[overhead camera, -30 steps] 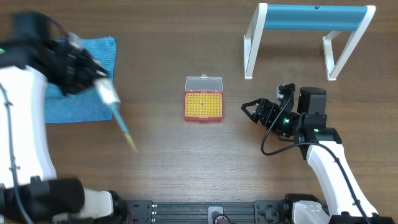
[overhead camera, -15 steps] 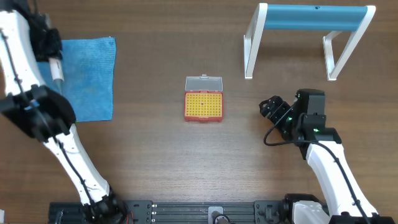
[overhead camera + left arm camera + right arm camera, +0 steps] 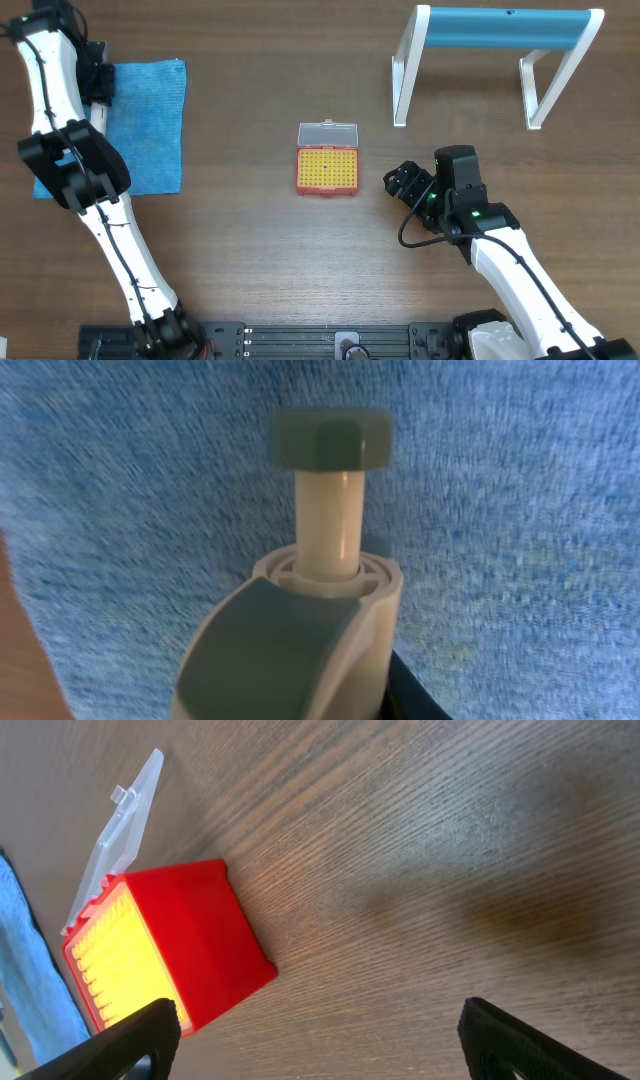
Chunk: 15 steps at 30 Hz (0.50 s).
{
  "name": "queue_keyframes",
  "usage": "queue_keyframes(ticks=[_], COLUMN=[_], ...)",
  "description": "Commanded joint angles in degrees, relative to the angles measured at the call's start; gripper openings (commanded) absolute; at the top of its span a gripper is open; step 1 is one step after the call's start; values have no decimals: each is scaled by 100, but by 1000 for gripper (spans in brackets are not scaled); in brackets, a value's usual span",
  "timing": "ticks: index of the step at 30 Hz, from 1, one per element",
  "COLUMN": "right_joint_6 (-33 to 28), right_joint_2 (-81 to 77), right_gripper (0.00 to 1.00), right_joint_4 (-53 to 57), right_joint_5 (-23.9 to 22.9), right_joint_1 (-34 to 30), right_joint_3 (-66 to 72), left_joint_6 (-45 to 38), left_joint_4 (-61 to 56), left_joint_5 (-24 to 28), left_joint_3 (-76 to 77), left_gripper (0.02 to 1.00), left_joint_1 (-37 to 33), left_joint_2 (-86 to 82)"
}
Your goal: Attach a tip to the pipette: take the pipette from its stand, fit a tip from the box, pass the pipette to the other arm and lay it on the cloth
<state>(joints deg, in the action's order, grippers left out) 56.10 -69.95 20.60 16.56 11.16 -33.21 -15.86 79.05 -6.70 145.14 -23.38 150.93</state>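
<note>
**Top view, left side.** My left arm runs up the left side of the brown wood-grain worktop (image 3: pixel 260 260). The left gripper (image 3: pixel 92 78) sits over the far left edge of the rectangular blue fabric cloth (image 3: pixel 150 120).

**Left wrist view.** The white pipette (image 3: pixel 335 530), topped by a grey-green plunger button, stands close before the camera. The left gripper is clasped on it, and blue fabric spreads behind it. I cannot tell whether the pipette's lower end touches the cloth; its tip end is hidden from me.

**Top view, centre.** The red plastic tip box (image 3: pixel 327 172), packed with yellow tips, stands on the worktop well apart from the cloth. Its clear hinged lid (image 3: pixel 328 132) lies open toward the far side.

**Top view, right side.** My right gripper (image 3: pixel 403 182) is near the tip box's right side, pointed toward it but apart from it.

**Right wrist view.** The two black fingers (image 3: pixel 130 1040) of the right gripper are spread wide, with bare wood between them. The tip box and its raised lid lie ahead.

**Top view, far right.** The white-legged stand with a blue crossbar (image 3: pixel 505 28) stands by the far edge, well apart from the right gripper.
</note>
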Motion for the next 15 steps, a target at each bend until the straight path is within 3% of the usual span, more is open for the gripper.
queue_keyframes(ticks=[1, 4, 15], right_joint_6=[372, 374, 363], right_joint_2=[-13, -13, -15], right_gripper=[904, 906, 904], right_joint_4=[-98, -271, -402], right_joint_5=[-90, -111, -264], right_joint_1=[48, 68, 68], right_joint_3=[-28, -28, -28], left_joint_6=[-186, -181, -131], left_joint_4=[-175, -328, -363], left_joint_5=[24, 337, 354], left_joint_3=[140, 129, -59], left_gripper=[25, 25, 25], left_joint_1=[31, 33, 55], left_joint_2=[127, 129, 129])
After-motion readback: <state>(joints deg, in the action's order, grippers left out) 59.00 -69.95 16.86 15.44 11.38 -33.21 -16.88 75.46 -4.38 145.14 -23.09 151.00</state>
